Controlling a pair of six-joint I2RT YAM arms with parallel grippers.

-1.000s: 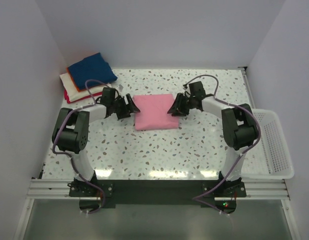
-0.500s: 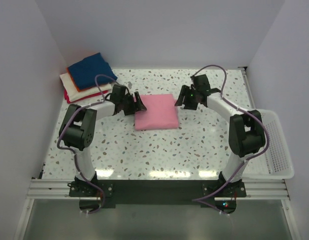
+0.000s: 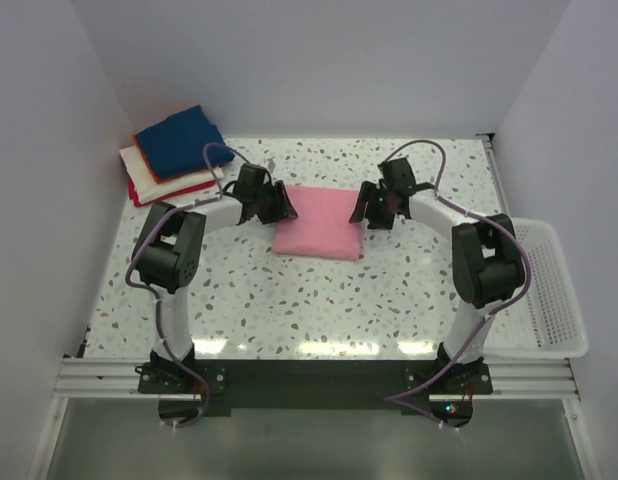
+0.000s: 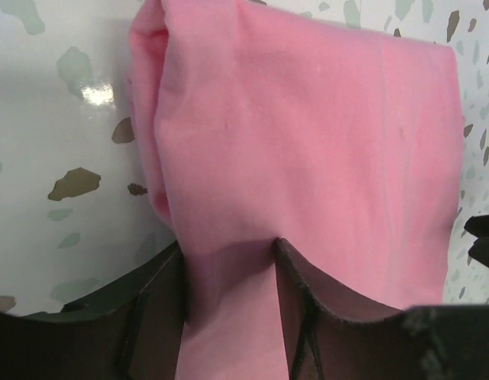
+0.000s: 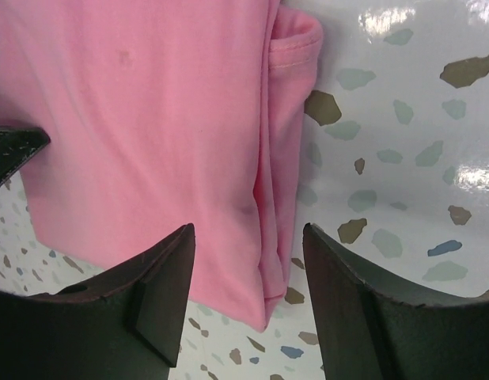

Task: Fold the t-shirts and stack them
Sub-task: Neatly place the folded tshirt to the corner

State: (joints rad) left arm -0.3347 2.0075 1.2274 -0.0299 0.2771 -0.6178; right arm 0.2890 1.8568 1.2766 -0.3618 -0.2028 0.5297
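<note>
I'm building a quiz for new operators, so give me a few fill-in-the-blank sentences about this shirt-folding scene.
The folded shirt lying between the left hand and the right hand is ___.
The topmost tee of the stack in the far left corner is ___.
The white basket stands beside the table, on its ___ side.
Missing words: pink; navy blue; right.

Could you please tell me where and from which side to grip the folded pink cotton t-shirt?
Its thick folded side edges, from left and right together: the folded pink cotton t-shirt lies flat and limp, so one grip might unfold it. The left gripper and right gripper straddle those edges.
</note>
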